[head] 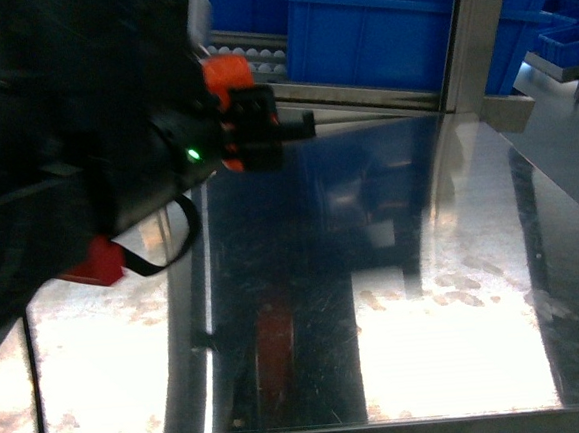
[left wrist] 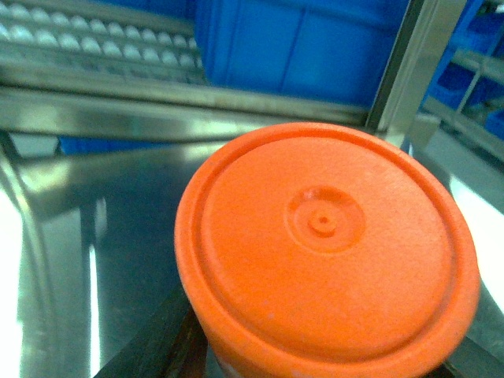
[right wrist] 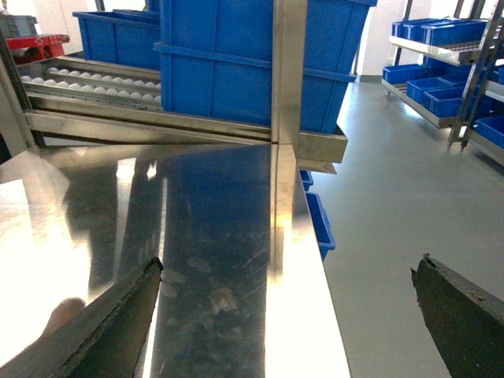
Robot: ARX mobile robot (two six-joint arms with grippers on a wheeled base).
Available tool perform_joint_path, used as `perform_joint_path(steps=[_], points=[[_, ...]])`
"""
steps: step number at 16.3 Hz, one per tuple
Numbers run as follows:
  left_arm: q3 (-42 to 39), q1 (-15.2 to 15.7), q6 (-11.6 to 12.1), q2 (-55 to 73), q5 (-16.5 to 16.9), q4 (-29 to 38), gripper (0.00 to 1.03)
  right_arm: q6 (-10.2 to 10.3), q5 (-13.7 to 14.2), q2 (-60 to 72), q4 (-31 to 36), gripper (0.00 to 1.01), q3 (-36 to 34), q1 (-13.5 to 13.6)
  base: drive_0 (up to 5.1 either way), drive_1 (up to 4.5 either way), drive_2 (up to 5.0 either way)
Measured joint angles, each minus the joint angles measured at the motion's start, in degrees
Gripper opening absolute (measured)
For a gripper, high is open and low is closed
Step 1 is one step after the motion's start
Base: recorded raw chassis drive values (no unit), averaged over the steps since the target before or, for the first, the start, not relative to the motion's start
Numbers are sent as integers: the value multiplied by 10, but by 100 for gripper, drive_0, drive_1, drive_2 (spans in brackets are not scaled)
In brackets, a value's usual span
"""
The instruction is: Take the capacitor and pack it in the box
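The capacitor (left wrist: 327, 252) is a big orange cylinder whose round end fills the left wrist view. My left gripper (head: 254, 119) is shut on it, above the far left part of the steel table (head: 460, 343); in the head view the capacitor (head: 228, 76) shows as orange above and below the black jaws. Two dark fingers show beside it. In the right wrist view my right gripper (right wrist: 287, 272) is open and empty over the table's right edge. The box is out of view.
Big blue bins (head: 375, 29) stand behind a steel post (head: 466, 32) past the table's far edge. A roller conveyor (right wrist: 94, 83) runs at the back left. Right of the table's edge (right wrist: 315, 276) is grey floor, with blue bins on shelves (right wrist: 441, 87).
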Motion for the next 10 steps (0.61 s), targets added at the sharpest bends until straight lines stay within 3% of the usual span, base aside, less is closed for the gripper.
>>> perform_joint_path(steps=[2, 4, 5, 7, 8, 10], points=[[-139, 10, 16, -150, -2, 62, 45, 0, 0, 0, 0, 98, 0, 0, 0, 0, 0], [-278, 10, 24, -305, -34, 45, 45, 0, 0, 0, 0, 98, 0, 0, 0, 0, 0], [-342, 6, 42, -395, -55, 25, 45, 0, 0, 0, 0, 98, 0, 0, 0, 0, 0], [-432, 5, 47, -583, -69, -94, 45, 0, 0, 0, 0, 98, 0, 0, 0, 0, 0], [-464, 4, 37, -676, -68, -179, 45, 0, 0, 0, 0, 98, 0, 0, 0, 0, 0], [-466, 4, 32, -738, -68, -200, 45, 0, 0, 0, 0, 98, 0, 0, 0, 0, 0]])
